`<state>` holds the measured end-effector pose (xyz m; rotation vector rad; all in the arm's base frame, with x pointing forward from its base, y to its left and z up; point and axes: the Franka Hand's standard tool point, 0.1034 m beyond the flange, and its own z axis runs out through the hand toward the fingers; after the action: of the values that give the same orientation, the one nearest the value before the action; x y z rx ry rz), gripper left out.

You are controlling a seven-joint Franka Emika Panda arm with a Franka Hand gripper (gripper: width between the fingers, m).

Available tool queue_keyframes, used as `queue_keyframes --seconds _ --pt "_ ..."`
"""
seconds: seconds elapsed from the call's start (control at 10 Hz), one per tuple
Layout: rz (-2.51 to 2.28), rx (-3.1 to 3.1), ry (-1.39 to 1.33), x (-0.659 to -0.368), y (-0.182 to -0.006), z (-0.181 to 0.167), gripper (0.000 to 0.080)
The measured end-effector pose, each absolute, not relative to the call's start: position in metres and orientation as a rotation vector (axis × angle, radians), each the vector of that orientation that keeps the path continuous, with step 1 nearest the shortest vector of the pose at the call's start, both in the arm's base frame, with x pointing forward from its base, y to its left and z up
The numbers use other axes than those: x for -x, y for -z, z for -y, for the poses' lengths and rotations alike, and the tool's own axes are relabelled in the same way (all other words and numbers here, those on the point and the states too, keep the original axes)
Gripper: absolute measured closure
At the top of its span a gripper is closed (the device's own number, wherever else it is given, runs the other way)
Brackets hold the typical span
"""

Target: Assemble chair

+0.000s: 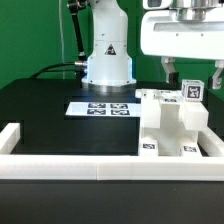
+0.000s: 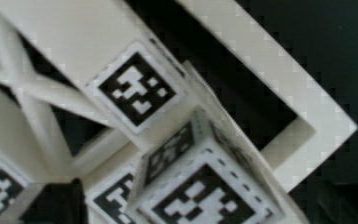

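inside the white walled border (image 1: 60, 168), the chair (image 1: 170, 125), end effector (image 1: 190, 82) fingers apart around its top

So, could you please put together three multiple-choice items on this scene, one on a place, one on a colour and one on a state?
1. Where does the marker board lie relative to the chair?
A) to the exterior view's left of it
B) on top of it
C) to the exterior view's right of it

2. What colour is the table top?
A) white
B) black
C) red

3. How does the gripper stand?
A) shut on the marker board
B) open above the chair
C) resting flat on the table

Answers:
1 A, the board lies flat on the table, left of the chair.
2 B, the surface is black around the white parts.
3 B, its jaws stand wide apart over the chair's top.
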<state>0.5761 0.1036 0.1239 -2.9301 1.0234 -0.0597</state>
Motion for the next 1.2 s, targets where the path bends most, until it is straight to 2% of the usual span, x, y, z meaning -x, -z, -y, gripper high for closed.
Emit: queue_keyframes --seconds 0.3,0.7,0.8,0.9,1.0,1.1,1.2 --pt "-0.513 3.074 0.078 -0.577 -0.124 -0.1013 0.0151" --pt "-0.189 3.128 0.087 -0.5779 -0.125 -0.1022 0.0151" --pt "-0.091 3.134 0.088 -0.5784 -0.1253 -0.1016 0.0237" --pt "-0.133 3.132 0.088 -0.5783 -0.1252 -0.1016 0.0385" --pt "-0.156 3.13 0.088 -0.5784 -0.1252 -0.1015 0.0385" --pt "-0.183 3.129 0.088 -0.5784 -0.1253 -0.1015 0.0515" --pt "-0.183 3.129 0.088 -0.5784 -0.1253 -0.1014 0.0515"
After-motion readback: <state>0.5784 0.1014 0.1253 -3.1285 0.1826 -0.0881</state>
